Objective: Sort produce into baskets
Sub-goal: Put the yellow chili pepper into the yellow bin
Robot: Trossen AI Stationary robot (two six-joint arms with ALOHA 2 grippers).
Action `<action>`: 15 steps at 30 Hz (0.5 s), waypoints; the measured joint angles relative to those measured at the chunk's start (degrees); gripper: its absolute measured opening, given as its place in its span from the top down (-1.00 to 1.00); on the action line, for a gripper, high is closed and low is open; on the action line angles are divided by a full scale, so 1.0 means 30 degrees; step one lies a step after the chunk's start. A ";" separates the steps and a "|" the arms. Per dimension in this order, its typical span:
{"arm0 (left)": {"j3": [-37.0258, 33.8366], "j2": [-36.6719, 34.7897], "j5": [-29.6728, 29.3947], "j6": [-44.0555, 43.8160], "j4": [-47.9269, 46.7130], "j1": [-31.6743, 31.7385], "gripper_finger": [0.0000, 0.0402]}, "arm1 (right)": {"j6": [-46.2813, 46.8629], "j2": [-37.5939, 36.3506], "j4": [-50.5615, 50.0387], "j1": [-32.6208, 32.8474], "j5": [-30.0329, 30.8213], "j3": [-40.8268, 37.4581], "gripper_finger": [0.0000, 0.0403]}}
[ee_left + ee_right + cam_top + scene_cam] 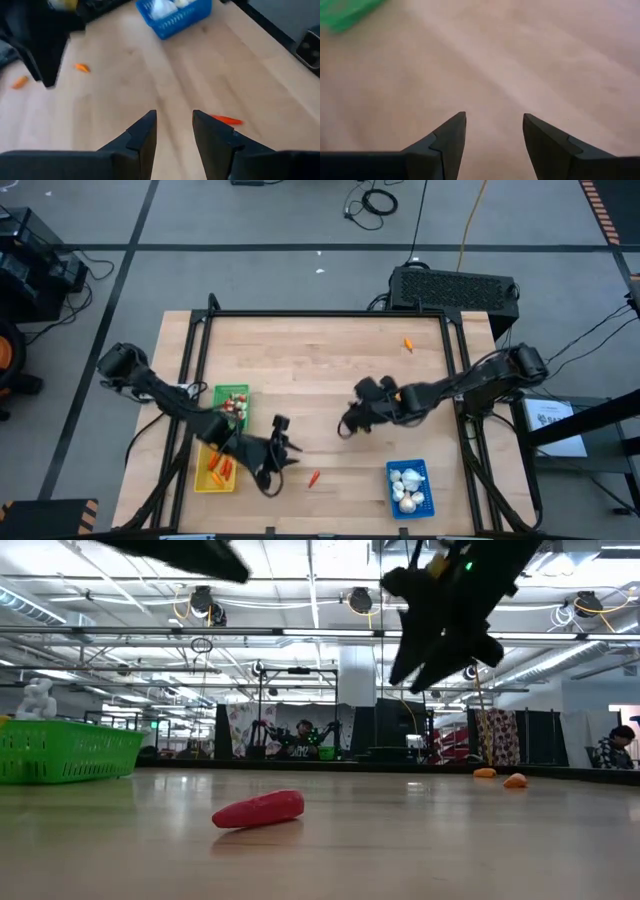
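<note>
- Just ahead of the left hand, off toward its right finger: red carrot-like piece lying flat on the tabletop, touching nothing.
- Left hand itself: fingers parted, a clear gap between them, bare wood showing through, nothing gripped.
- Seen from above, left hand hovering near the front edge, red piece just beyond its tips.
- Right behind that hand, under its arm: yellow basket with orange and red pieces inside, green basket touching it on the far side, small reddish and pale bits in it.
- Farther out past the left hand's tips: blue basket holding white garlic-like bulbs.
- Mid-table, right hand up off the wood, fingers partly open, empty, only bare tabletop beneath in its own wrist view.
- Well behind the right hand, near the back edge: one orange piece alone on the wood.
- From table height: red piece in the foreground, green basket off to the side, two orange bits far back, right arm hanging overhead.
</note>
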 joint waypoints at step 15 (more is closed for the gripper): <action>-0.4191 -0.5361 0.6340 0.2262 0.3912 0.5859 0.33 | -0.4514 -0.0341 -0.4141 -0.9092 -0.3480 0.0000 0.07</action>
